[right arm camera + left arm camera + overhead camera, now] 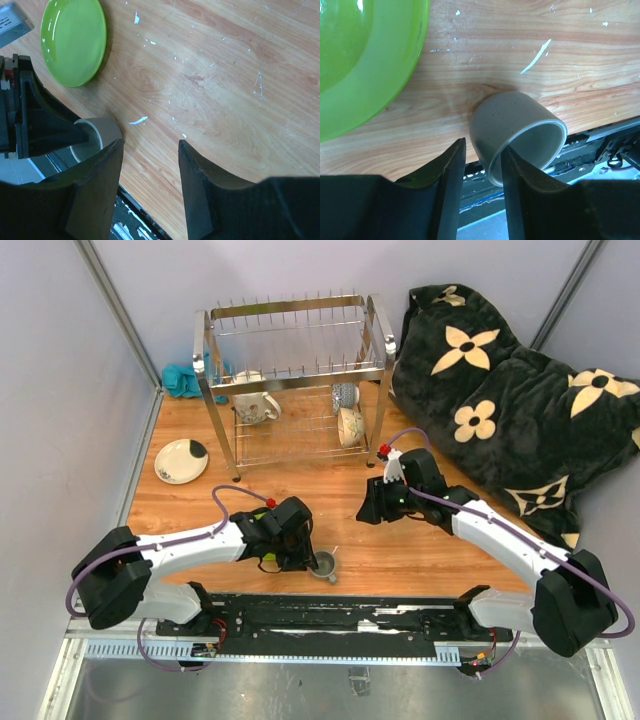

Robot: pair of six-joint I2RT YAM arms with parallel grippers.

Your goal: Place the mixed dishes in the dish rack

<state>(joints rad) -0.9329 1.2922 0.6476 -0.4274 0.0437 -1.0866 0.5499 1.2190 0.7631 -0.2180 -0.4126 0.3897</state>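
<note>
1. I find the left hand (483, 155) part-spread, its fingers (445, 195) straddling the side wall of the small grey mug (512, 117); no pinch.
2. The mug stands upright at the near edge of the surface (400, 550), with the lime-green plate (365, 65) just beside it.
3. The right hand (150, 165) is spread over wood near the surface's middle.

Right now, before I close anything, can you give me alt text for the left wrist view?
A small grey mug stands upright at the near edge of the wooden table, its opening toward the camera and its side wall between the fingers of the left gripper; whether they pinch it is unclear. A lime-green plate fills the upper left corner.
</note>
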